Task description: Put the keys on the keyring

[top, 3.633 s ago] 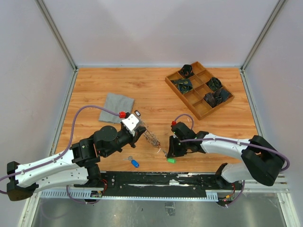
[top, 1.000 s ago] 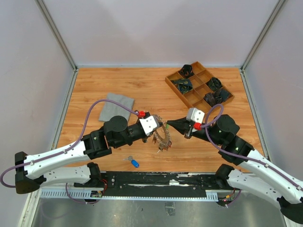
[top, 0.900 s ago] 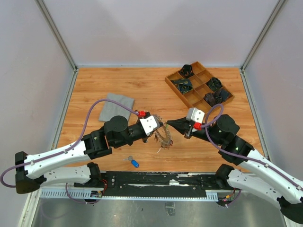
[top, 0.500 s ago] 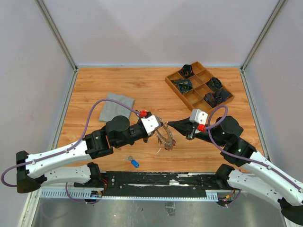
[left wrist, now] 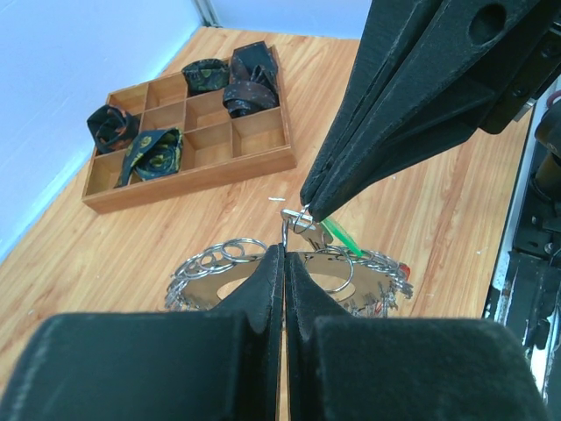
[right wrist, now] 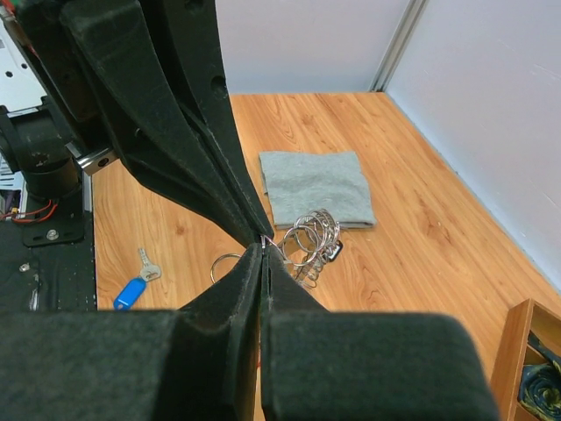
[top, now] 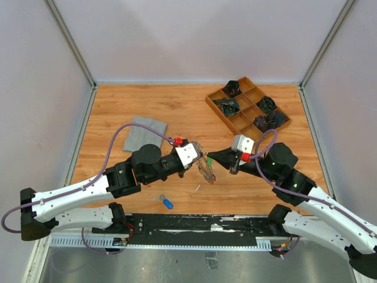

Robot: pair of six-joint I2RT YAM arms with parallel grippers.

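Keyring [top: 206, 170] in clenched left pincer [left wrist: 282, 259], green-tagged key [left wrist: 340, 235] in clenched right pincer [left wrist: 311, 204], tip-to-tip.

You're working in a robot test cell, a lab setup: plain pale panels [top: 194, 41] in aluminium framing [top: 69, 41] box in a wooden worktop [top: 177, 109], and 2 cabled arms, the left arm [top: 76, 197] and the right arm [top: 321, 200], are bolted to a black rail [top: 200, 223] at its near edge.
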